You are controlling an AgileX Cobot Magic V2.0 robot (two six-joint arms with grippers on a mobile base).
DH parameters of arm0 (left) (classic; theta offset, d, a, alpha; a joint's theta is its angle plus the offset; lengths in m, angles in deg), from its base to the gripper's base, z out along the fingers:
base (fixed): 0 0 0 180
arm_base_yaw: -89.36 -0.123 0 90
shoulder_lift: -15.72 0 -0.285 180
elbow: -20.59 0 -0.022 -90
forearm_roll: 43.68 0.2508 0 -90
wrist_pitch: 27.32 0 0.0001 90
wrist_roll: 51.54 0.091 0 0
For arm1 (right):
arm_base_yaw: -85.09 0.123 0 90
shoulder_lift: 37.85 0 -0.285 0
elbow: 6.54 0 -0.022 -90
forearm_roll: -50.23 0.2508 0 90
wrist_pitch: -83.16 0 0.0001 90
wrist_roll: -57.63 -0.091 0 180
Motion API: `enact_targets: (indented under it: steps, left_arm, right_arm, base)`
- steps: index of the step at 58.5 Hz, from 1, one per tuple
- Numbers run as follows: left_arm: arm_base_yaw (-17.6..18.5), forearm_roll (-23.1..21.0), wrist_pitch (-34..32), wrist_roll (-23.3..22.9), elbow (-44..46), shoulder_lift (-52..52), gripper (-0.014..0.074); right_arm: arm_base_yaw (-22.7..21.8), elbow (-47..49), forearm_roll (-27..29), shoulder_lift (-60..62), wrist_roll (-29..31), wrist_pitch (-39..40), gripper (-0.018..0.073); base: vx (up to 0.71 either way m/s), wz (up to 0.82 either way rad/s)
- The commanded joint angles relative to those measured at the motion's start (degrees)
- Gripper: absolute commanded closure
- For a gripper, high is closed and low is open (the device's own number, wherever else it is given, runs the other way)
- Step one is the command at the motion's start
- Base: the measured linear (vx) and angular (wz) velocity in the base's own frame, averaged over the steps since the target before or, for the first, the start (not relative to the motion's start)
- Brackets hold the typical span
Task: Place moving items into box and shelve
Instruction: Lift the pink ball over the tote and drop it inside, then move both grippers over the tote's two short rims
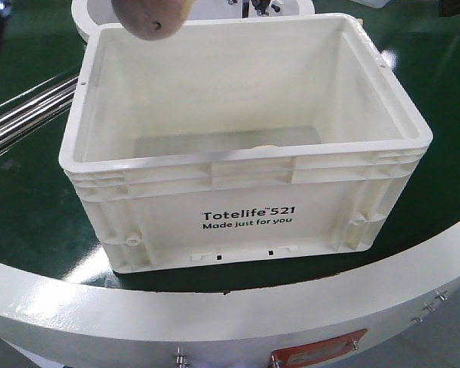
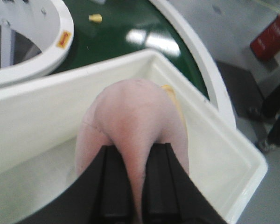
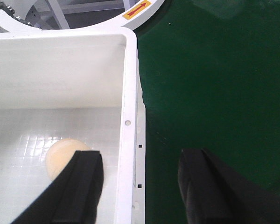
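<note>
Where bright metal rails run off to the left of the white Totelife box, the box itself stands upright and open on a dark green belt, its printed wall facing the front camera. Above the box's far-left corner, the left gripper holds the pinkish-brown ball clear of the rim. Its black fingers are clamped hard on the soft ball, which bulges out between and beyond them over the box's open top. Down on the box floor lies the pale yellow ball, a little right of the middle. From the front it is only a thin tan sliver behind the near rim, and so appears to sit toward the middle of the box's width. Further right, the right gripper is held high off the box's right side with its fingers spread wide and nothing between them. From its wrist, one finger shows against the box near the yellow ball, the other against the green belt. In front of the box, a curved white rail borders the belt.
</note>
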Motion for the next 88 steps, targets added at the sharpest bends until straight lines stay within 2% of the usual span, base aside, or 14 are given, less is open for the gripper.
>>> enact_targets:
  steps: [1, 22, 30, 41, 55, 58, 62, 66, 71, 75, 78, 82, 88]
  left_arm:
    - [1.7, 0.2, -2.4, -0.1, 1.6, 0.3, 0.0597]
    - [2.7, 0.9, -1.6, -1.5, 1.6, 6.0, 0.0591]
    - [2.6, 1.2, -1.8, -1.3, 1.6, 6.6, 0.0552]
    - [2.6, 1.2, -1.8, -1.3, 1.6, 6.6, 0.0406]
    - [2.7, 0.7, -1.8, -1.4, 1.6, 6.6, 0.0053]
    - [2.7, -0.3, -1.8, -1.5, 1.6, 6.6, 0.0006]
    - [2.7, -2.9, -1.8, -1.5, 1.6, 6.6, -0.0026]
    - [2.7, -5.1, -1.8, -1.5, 1.7, 6.6, -0.0022]
    - [2.7, -5.1, -1.4, -1.5, 2.8, 6.6, -0.0003]
    - [2.7, -2.9, -0.8, -2.1, 4.6, 6.5, 0.0022]
    - [2.7, 0.1, -0.3, -4.5, 6.0, 6.4, 0.0039]
    - [2.7, 5.7, 1.4, -8.7, 8.3, 6.2, 0.0059]
    - [2.7, 16.8, 7.2, -15.4, 11.8, 6.0, 0.0076]
  right_arm:
    - [-0.2, 2.0, 0.1, 1.4, 0.0, 2.6, 0.0124]
    - [-0.2, 2.0, -0.1, 1.4, 0.0, 0.5, 0.0124]
    - [-0.2, 2.0, -0.1, 1.4, 0.0, 0.4, 0.0124]
    - [-0.2, 2.0, -0.1, 1.4, 0.0, 0.4, 0.0124]
    - [-0.2, 2.0, 0.0, 1.4, 0.0, 0.4, 0.0124]
    - [-0.2, 2.0, 0.0, 1.4, 0.0, 0.4, 0.0124]
    - [-0.2, 2.0, 0.0, 1.4, 0.0, 0.4, 0.0124]
    - [-0.2, 2.0, 0.4, 1.4, 0.0, 0.6, 0.0124]
    - [-0.2, 2.0, 1.7, 1.4, 0.3, 1.0, 0.0124]
    - [-0.2, 2.0, 3.6, 1.3, 0.7, 1.3, 0.0124]
    - [-0.2, 2.0, 5.1, 1.0, 1.1, 1.9, 0.0124]
    - [-0.2, 2.0, 6.7, 0.6, 1.4, 2.4, 0.0124]
    - [-0.2, 2.0, 8.2, 0.2, 2.7, 3.2, 0.0124]
  base:
    - [0.0, 0.0]
    - [0.0, 0.0]
    - [0.0, 0.0]
    - [0.0, 0.0]
    - [0.0, 0.0]
    - [0.0, 0.0]
    - [0.0, 0.0]
    - [0.0, 0.0]
    - [0.0, 0.0]
    - [0.0, 0.0]
    - [0.0, 0.0]
    - [0.0, 0.0]
    - [0.0, 0.0]
